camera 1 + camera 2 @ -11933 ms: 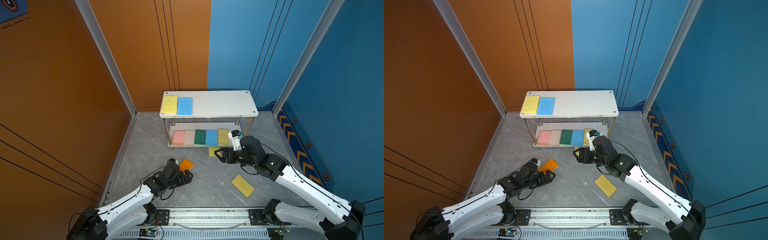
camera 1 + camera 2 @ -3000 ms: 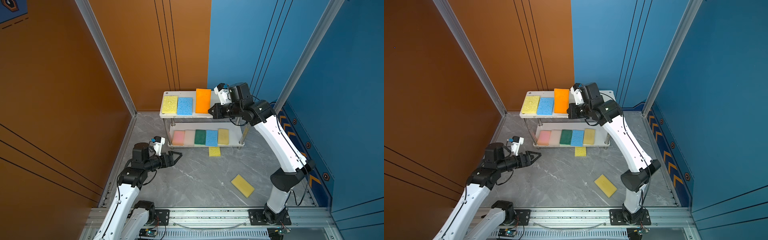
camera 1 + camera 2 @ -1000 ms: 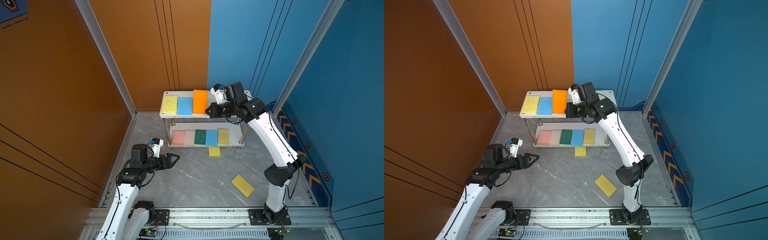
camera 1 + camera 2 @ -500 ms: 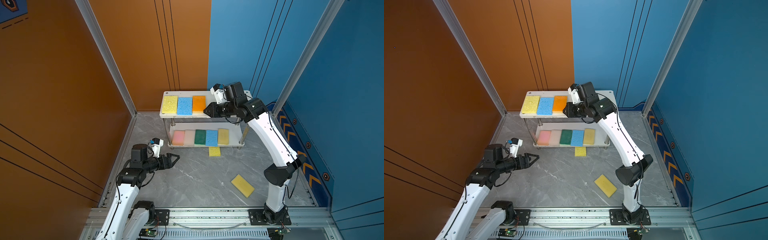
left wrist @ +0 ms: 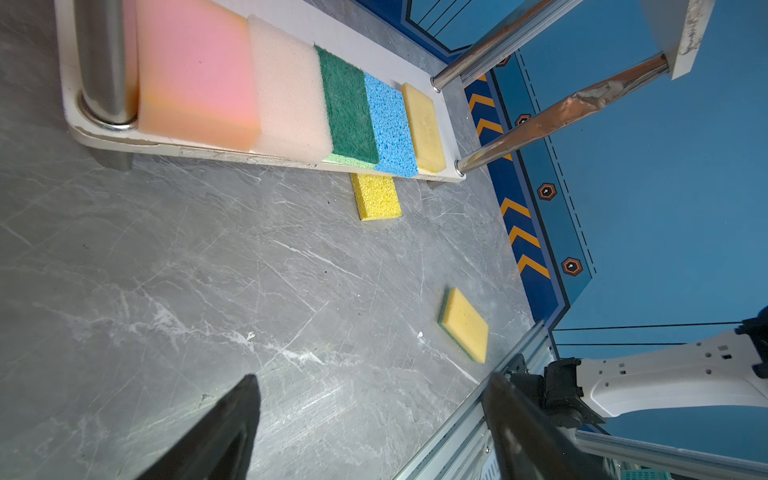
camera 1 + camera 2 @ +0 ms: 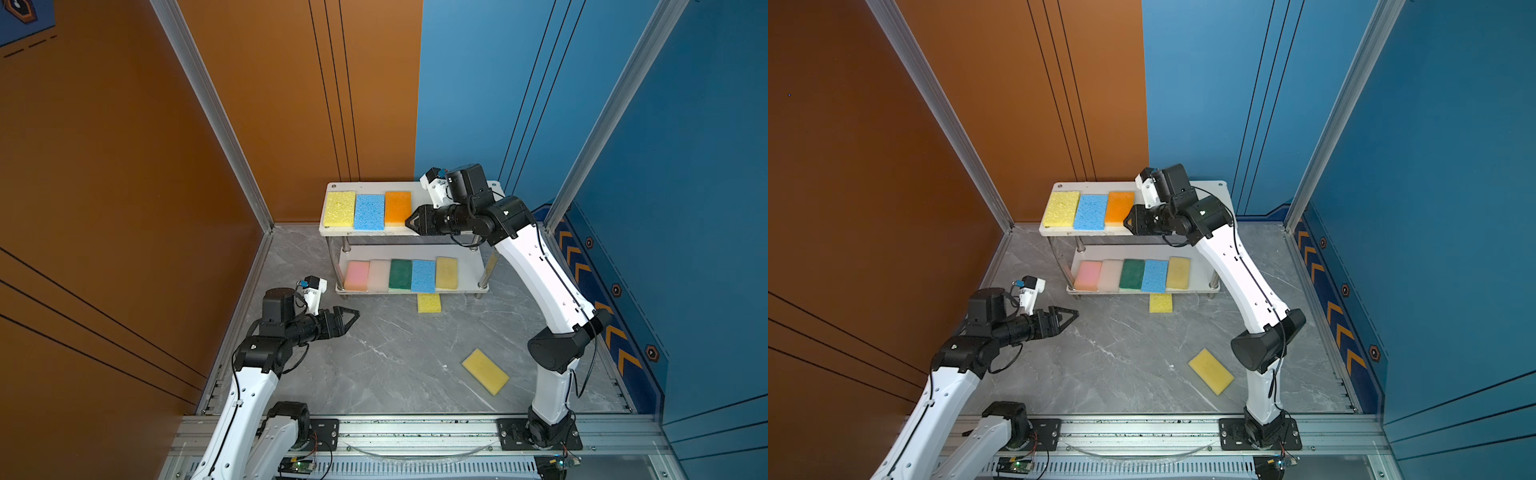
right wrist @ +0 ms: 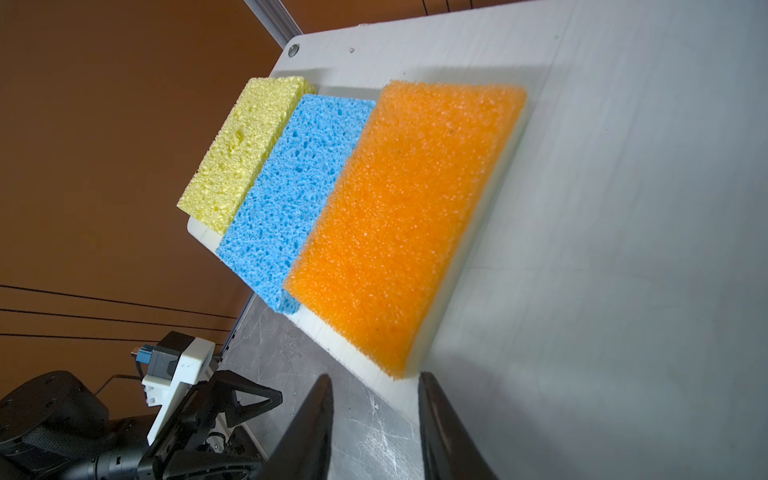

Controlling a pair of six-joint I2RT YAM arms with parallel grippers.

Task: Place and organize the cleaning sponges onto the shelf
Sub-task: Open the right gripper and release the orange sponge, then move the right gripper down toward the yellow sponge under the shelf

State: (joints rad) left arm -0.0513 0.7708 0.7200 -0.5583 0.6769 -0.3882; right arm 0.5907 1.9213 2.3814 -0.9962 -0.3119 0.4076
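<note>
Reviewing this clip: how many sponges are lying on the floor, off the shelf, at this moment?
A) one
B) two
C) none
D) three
B: one yellow sponge lies on the grey floor against the front of the shelf, and a second yellow sponge lies farther out; every other sponge sits on a board.

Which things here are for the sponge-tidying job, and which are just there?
For the job: shelf; yellow sponge, blue sponge, orange sponge on its top board; row of five sponges on its lower board; floor sponge by the shelf; floor sponge lying askew, both yellow.
Just there: grey floor; orange wall; blue wall; front rail.
</note>
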